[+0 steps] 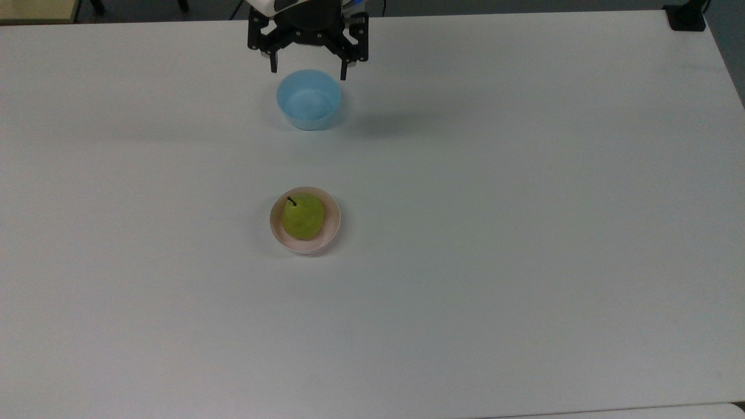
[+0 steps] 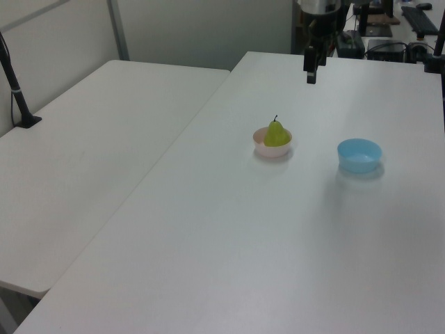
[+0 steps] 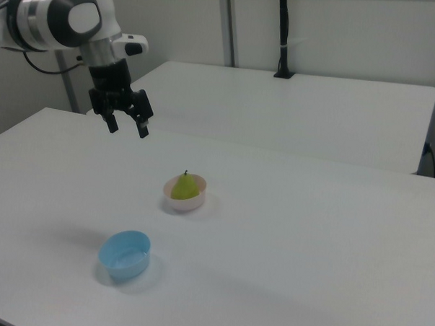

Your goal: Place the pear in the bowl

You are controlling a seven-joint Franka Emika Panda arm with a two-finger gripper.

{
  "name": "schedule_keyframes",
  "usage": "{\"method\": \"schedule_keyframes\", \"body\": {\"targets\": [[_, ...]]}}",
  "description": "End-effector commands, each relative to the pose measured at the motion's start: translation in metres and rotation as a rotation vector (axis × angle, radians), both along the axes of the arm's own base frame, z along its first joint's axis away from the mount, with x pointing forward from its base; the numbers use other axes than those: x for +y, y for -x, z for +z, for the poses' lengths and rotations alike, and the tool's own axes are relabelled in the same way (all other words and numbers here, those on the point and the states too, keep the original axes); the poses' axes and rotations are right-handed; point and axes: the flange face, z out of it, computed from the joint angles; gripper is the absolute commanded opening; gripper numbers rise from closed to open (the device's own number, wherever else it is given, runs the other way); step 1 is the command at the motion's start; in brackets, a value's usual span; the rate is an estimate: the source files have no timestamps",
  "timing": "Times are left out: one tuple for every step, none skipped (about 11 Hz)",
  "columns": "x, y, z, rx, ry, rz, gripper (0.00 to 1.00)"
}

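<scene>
The pear (image 1: 302, 216) sits inside the pink bowl (image 1: 332, 227) near the middle of the desk (image 1: 524, 233), stem up, so the job looks done. The claw (image 1: 307, 68) is open and holds nothing, up high near the far edge, above the blue bowl (image 1: 308, 107).
</scene>
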Motion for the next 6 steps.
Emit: {"method": "schedule_keyframes", "body": {"targets": [[-0.0016, 0.0235, 0.0199, 0.028, -0.036, -0.031, 1.0], [-0.0031, 0.0236, 0.0209, 0.025, -0.038, -0.034, 1.0], [-0.0057, 0.0238, 0.0218, 0.024, -0.038, -0.037, 1.0], [-0.0049, 0.0239, 0.0218, 0.024, -0.038, -0.036, 1.0], [-0.0041, 0.0241, 0.0217, 0.025, -0.038, -0.036, 1.0], [-0.0024, 0.0242, 0.0217, 0.025, -0.038, -0.033, 1.0]]}}
